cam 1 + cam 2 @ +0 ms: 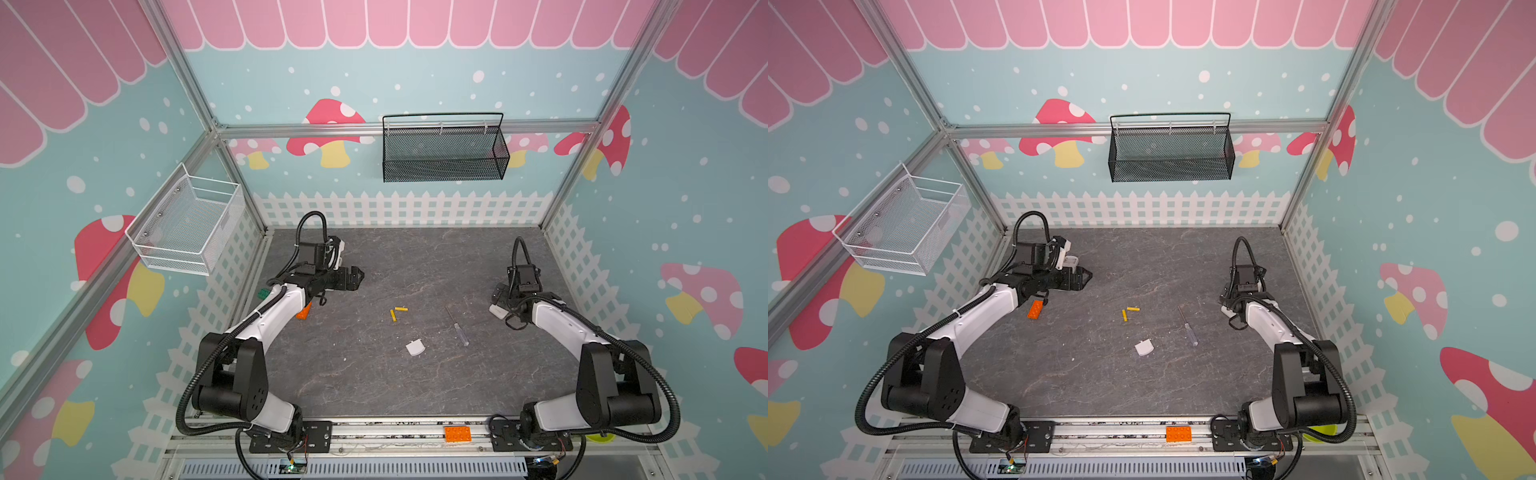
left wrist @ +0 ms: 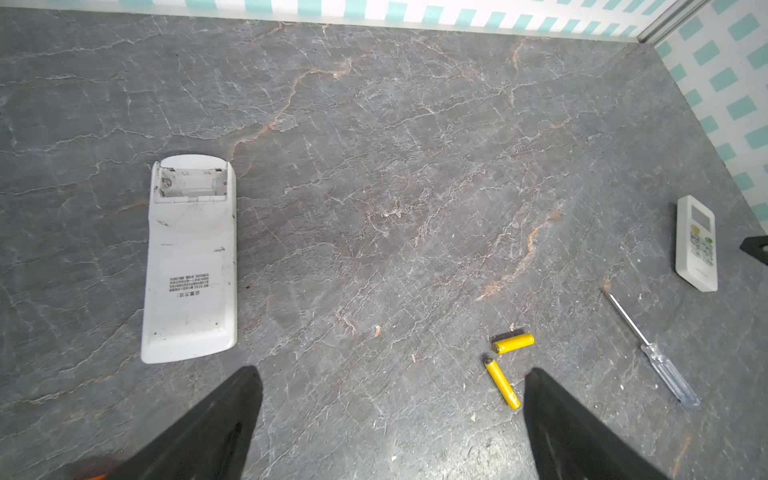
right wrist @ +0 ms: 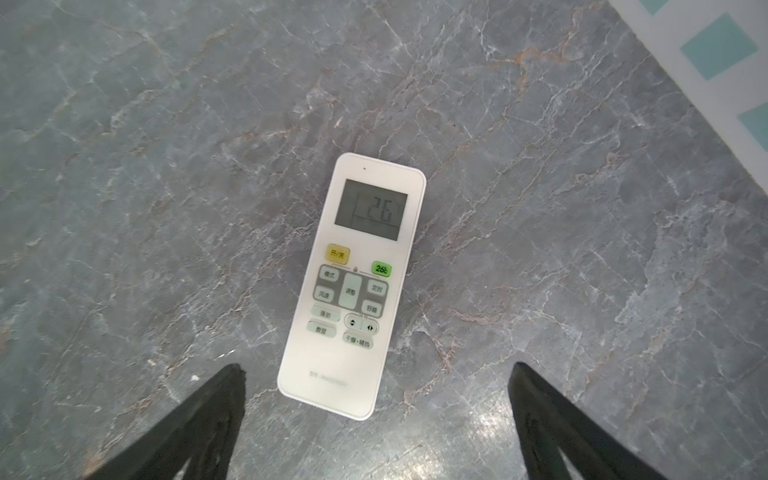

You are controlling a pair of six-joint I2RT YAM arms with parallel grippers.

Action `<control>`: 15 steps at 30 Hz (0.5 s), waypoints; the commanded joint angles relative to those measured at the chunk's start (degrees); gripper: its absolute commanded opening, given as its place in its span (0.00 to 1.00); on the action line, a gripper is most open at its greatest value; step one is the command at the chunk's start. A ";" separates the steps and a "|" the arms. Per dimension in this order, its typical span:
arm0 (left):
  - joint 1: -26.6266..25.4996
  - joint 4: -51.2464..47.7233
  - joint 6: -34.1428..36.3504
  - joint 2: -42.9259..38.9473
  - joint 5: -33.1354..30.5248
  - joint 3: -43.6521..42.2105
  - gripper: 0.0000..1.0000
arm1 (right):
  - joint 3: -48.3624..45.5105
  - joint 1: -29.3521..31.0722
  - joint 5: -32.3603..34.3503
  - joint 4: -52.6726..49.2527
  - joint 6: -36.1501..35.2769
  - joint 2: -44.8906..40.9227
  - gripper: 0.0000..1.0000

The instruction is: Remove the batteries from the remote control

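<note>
Batteries [image 1: 401,309], two yellow ones, lie loose near the middle of the table [image 1: 374,386], their near ends close together in a shallow V, well apart from both remotes. A white remote [image 2: 189,266] lies face down toward the back-left corner, its battery compartment uncovered and showing bare white plastic. A second remote [image 3: 353,291] lies face up near the right edge, its screen reading 26. The left hand [image 2: 392,376] hangs above the table between the face-down remote and the batteries, fingers spread wide and holding nothing. The right hand [image 3: 377,368] hovers over the face-up remote with its fingers wide apart, one on either side of the end away from the screen, not touching it. A clear-handled screwdriver [image 1: 457,328] lies between the batteries and the right edge. A small white cover [image 1: 415,347] lies toward the front edge from the batteries. An orange brick [image 1: 304,311] sits near the left edge, partly under the left arm.
</note>
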 commanded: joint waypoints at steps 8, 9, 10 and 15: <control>1.57 1.09 -2.41 -0.84 0.09 -0.26 0.99 | -0.26 -0.85 -2.13 0.70 4.03 3.85 0.96; 1.61 1.47 -2.56 -0.63 0.78 -0.31 0.99 | -0.05 -0.89 -2.44 1.31 3.65 4.16 0.96; 1.70 1.88 -2.92 -0.32 1.17 -0.45 0.99 | 0.30 -0.92 -2.81 1.86 3.37 4.79 0.96; 1.84 1.70 -3.31 0.40 1.72 -0.16 0.99 | 2.85 -0.94 -3.98 1.58 3.34 7.38 0.96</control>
